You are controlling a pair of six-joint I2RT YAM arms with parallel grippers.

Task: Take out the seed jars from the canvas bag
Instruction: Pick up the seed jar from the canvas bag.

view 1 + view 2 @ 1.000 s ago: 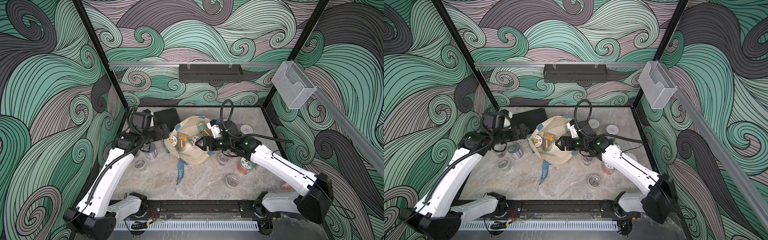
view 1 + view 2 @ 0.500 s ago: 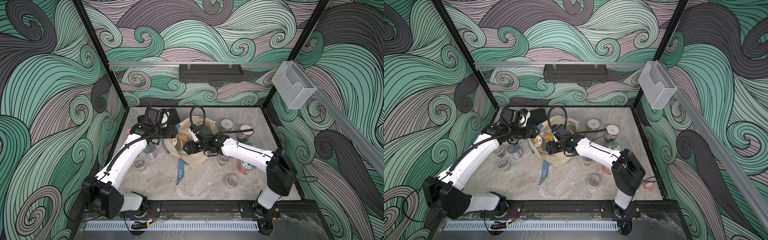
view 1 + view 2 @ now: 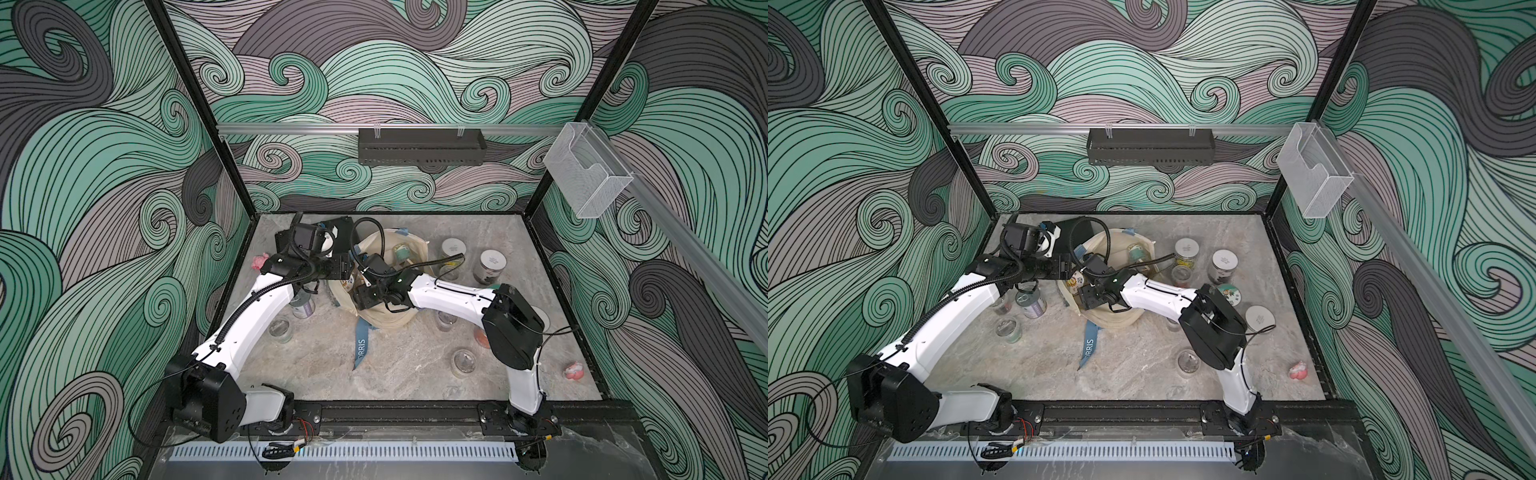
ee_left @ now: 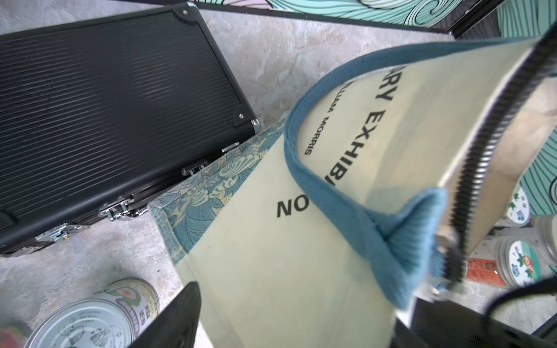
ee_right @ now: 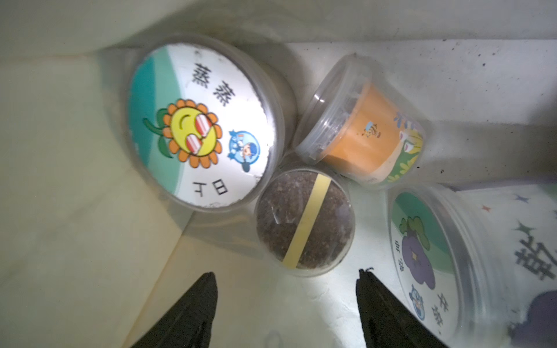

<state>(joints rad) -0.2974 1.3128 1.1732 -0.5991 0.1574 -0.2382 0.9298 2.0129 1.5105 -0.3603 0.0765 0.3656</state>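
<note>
Seed jars [image 5: 304,221] inside canvas bag [image 5: 75,180], right fingers [image 5: 193,310] pushed further in

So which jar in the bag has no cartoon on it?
The small brown-filled jar with a yellow strip across its lid; the sunflower jar, orange jar and purple-sticker jar all carry cartoons.

Canvas bag [image 4: 265,247] was cream with blue straps [image 4: 331,192] and a teal leafy band [image 4: 211,186], case [image 4: 105,99] ribbed black, one seed jar [image 5: 367,129] orange, another's lid [image 5: 199,120] bore a yellow sunflower.
</note>
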